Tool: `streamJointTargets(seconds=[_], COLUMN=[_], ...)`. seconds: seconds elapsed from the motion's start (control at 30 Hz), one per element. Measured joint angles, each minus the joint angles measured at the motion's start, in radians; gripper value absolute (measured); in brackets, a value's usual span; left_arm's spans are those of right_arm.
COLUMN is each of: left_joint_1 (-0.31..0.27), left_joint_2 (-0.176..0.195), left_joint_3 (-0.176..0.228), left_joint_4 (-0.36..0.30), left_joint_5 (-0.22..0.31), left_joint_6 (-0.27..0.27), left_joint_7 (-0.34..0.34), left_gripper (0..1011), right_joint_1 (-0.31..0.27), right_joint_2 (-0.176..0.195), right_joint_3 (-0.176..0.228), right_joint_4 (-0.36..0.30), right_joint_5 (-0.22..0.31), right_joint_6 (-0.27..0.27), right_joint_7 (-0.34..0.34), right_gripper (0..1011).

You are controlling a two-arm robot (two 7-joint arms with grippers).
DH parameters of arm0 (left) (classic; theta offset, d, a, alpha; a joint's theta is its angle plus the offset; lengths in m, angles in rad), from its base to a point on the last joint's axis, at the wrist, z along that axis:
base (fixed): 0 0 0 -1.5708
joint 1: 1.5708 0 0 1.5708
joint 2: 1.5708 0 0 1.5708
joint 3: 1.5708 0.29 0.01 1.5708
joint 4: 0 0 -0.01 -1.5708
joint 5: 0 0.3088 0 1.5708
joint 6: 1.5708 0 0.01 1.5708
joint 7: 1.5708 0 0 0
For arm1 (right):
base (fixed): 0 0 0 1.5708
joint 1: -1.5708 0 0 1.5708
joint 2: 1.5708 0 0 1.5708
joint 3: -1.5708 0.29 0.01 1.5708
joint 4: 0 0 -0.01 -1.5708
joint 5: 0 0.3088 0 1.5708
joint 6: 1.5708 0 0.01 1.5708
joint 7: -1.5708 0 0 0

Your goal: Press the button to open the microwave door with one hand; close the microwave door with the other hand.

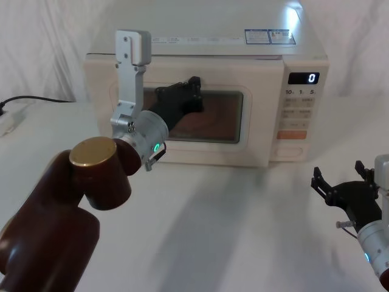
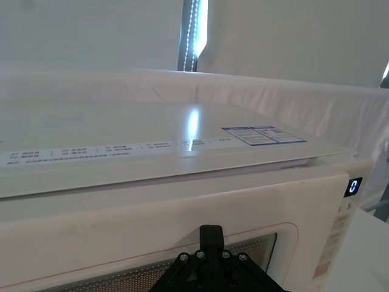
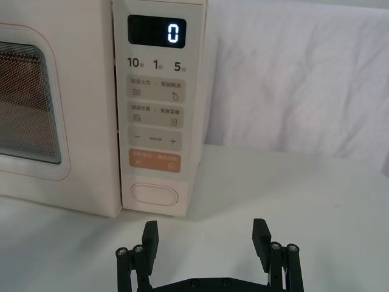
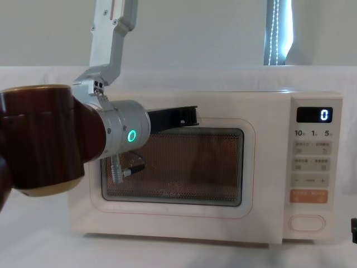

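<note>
The microwave door stands slightly out from the cream oven body; it also shows in the chest view. My left gripper is shut and its tips rest against the door's upper part, at the top edge of the dark window. The button is the wide pill-shaped key at the bottom of the control panel. My right gripper hovers open and low over the table, in front of the panel and to its right. Nothing sits between its fingers, and it is clear of the button.
The display reads 0. An orange key sits just above the button. A black cable and a white object lie at the table's far left. White cloth hangs behind the microwave.
</note>
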Motion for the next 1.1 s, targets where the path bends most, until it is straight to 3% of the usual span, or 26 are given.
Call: streamJointTargets(seconds=[1.1], left_joint_1=[-0.032], left_joint_2=[-0.061], left_joint_3=[-0.047], left_joint_4=[0.051], left_joint_5=[0.100], left_joint_6=[0.016], left_joint_7=[0.001], left_gripper=[0], right_joint_1=[0.000], right_joint_2=[0.000], right_joint_3=[0.000], right_joint_4=[0.000], right_joint_5=[0.000], right_joint_6=[0.000], right_joint_7=[0.000], right_gripper=[1002])
